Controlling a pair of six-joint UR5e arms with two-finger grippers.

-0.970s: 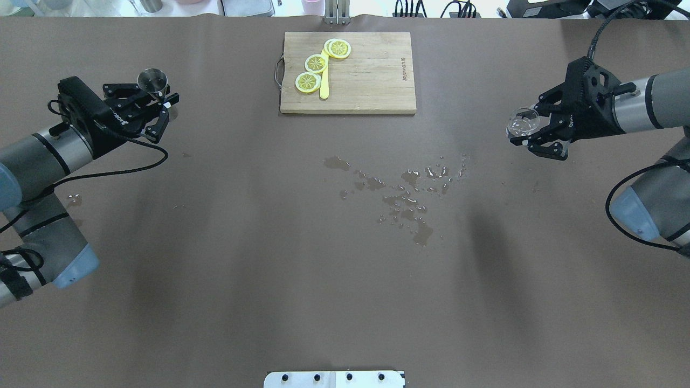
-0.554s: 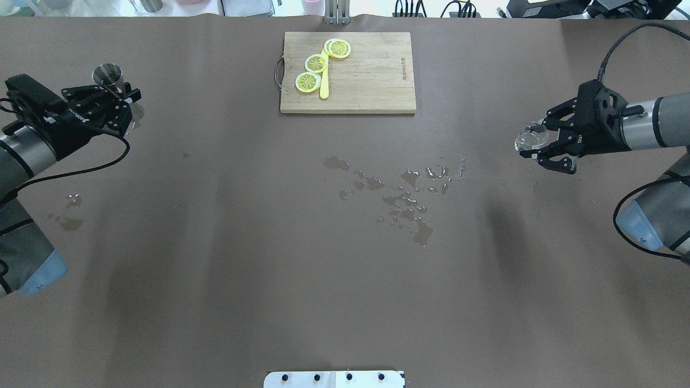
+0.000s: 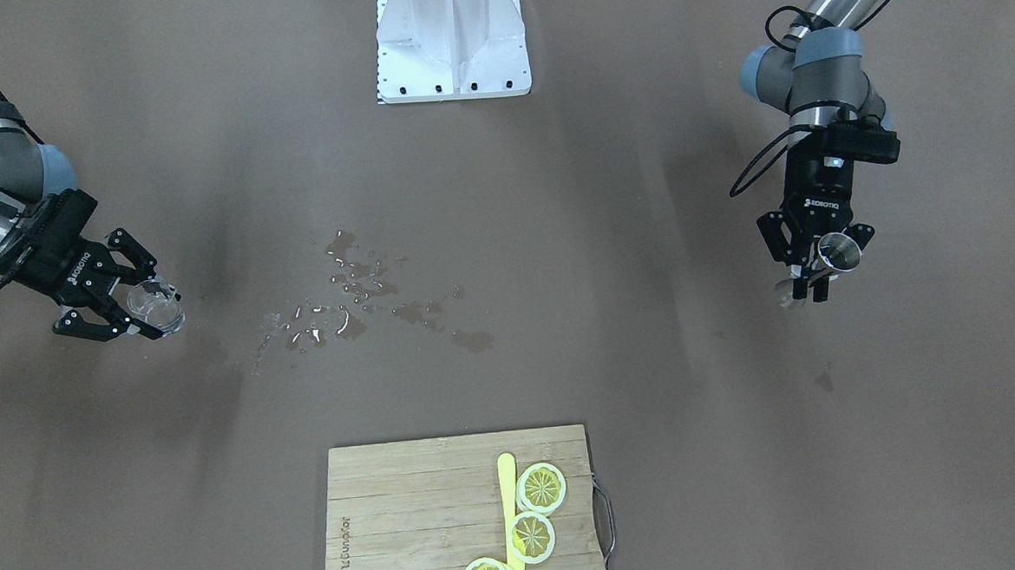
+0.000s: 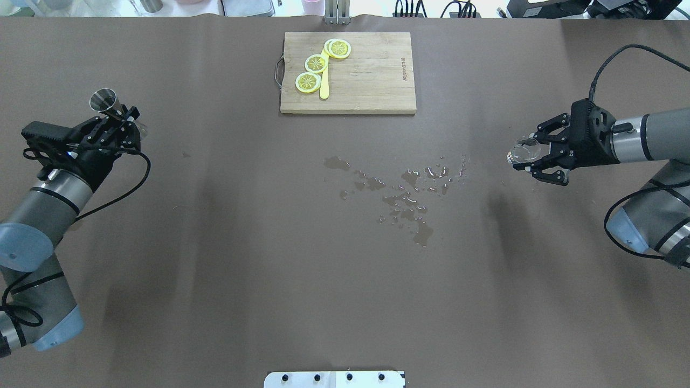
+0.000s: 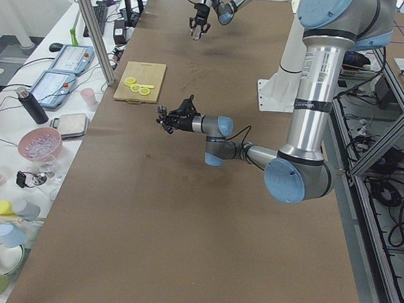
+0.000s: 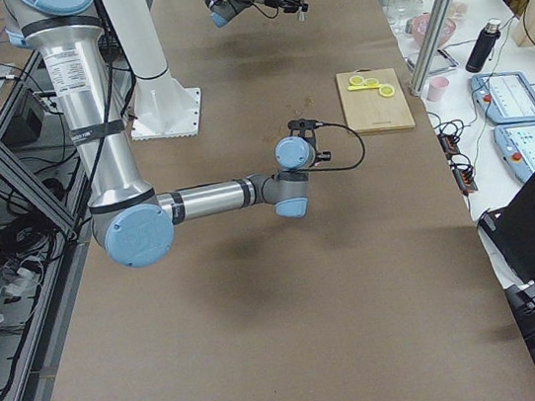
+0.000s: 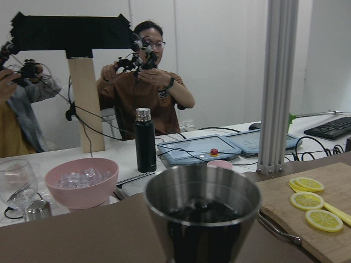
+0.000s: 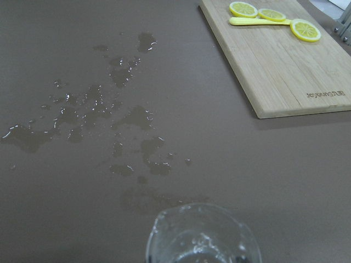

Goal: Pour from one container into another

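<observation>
- Holding the steel jigger [image 4: 105, 99] is the left gripper [image 4: 128, 119], fingers pinching its narrow waist, at the table's [image 4: 269, 280] far-left side.
- In the left wrist view the jigger's mouth faces up. The inside looks dark and shiny; cannot tell if there is liquid in it.
- The right gripper [image 4: 522, 157] clamps the small clear glass [image 4: 522, 150] between its fingers, at the table's right side, well apart from the jigger.
- In the right wrist view the glass mouth is open to the camera, with wet droplets inside; the fill level cannot be told.
- In the front-facing view the glass [image 3: 155, 305] is at the picture's left and the jigger [image 3: 838, 252] at its right.
- A scatter of water puddles [image 4: 401, 194] lies on the brown table between the two arms, nearer the right one.
- A wooden cutting board [image 4: 356, 73] sits at the far middle edge. On it are three lemon slices [image 4: 308, 82] and a yellow stick [image 4: 324, 83] touching them.
- Beyond the jigger in the left wrist view: a pink bowl [image 7: 81, 183] with ice-like clear pieces in it, a black bottle [image 7: 145, 139], and a clear stemless glass [image 7: 16, 181]; its contents are unclear.
- Two people sit behind that side bench.
</observation>
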